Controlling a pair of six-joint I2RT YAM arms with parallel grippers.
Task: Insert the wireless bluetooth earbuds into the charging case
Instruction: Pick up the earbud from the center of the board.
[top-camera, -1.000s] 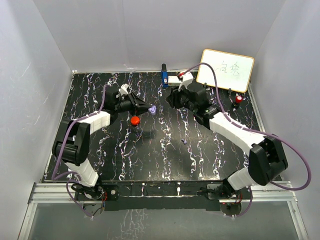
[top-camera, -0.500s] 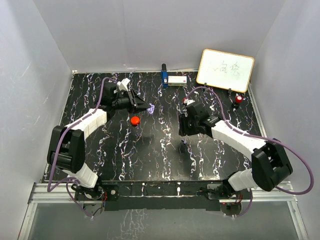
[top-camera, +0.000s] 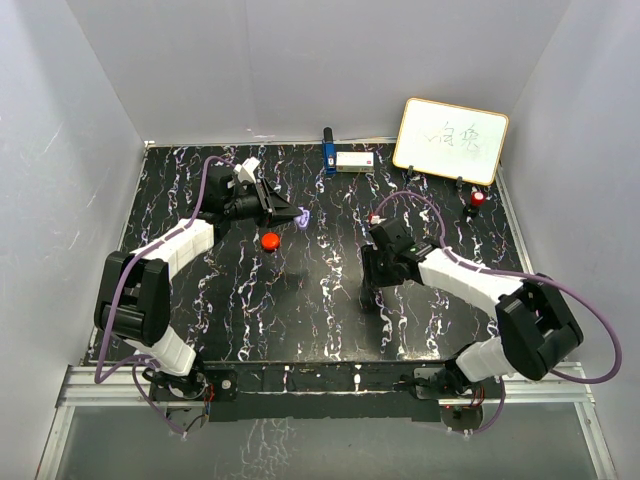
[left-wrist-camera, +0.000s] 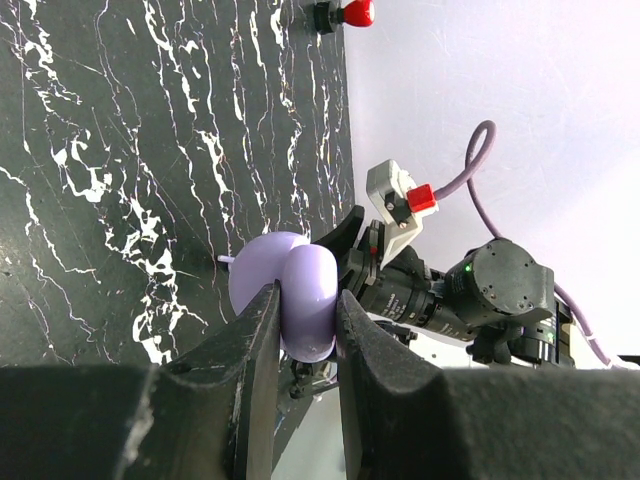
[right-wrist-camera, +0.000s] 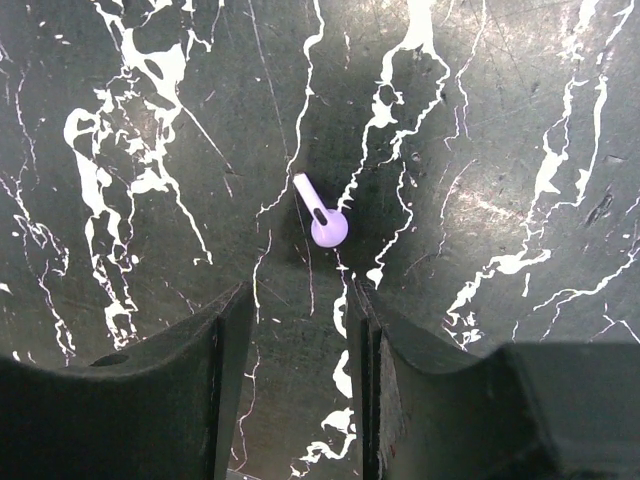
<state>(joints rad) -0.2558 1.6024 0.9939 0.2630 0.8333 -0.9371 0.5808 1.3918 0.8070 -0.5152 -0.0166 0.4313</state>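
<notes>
Right claw (right-wrist-camera: 295, 295) was spread over the desk (right-wrist-camera: 500, 120), nothing in it. The lavender earbud (right-wrist-camera: 325, 225) lay flat just past its fingertips, not between them. Risk as I read it: closing from there would miss or flick the bud off, since it's tiny, rounded and likely to squirt out. Left claw (left-wrist-camera: 307, 295) was pinching the purple charging case (left-wrist-camera: 260, 275), well apart from the bud. I couldn't see inside the case, so contents unknown.

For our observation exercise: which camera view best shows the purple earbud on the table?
Right wrist view: the purple earbud lies in plain sight on the table. From the top the right gripper seems to hide it; the left wrist view misses it.
</notes>
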